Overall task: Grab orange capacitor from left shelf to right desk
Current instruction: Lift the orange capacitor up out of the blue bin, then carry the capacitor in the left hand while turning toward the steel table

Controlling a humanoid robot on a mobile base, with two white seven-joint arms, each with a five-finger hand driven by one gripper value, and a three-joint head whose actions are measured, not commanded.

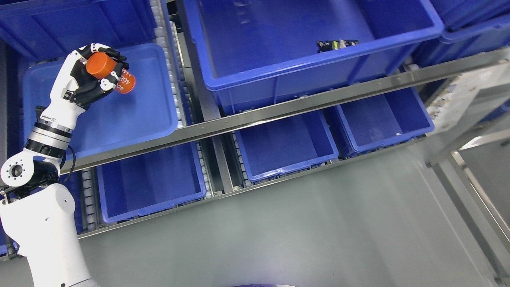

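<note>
My left hand point(101, 69) is shut on the orange capacitor point(110, 73), a short orange cylinder with white print on its side. The hand holds it lying tilted, above a shallow blue bin point(131, 115) on the upper level of the shelf at the left. The white and black fingers wrap round the cylinder's middle. The left arm point(44, 199) comes up from the lower left corner. The right arm does not show.
A large deep blue bin point(303, 59) holds a small dark part point(336, 44) at the top centre. Several blue bins point(287, 143) sit on the lower level behind a steel rail point(279, 111). A metal frame point(466, 103) stands at the right, over grey floor point(318, 231).
</note>
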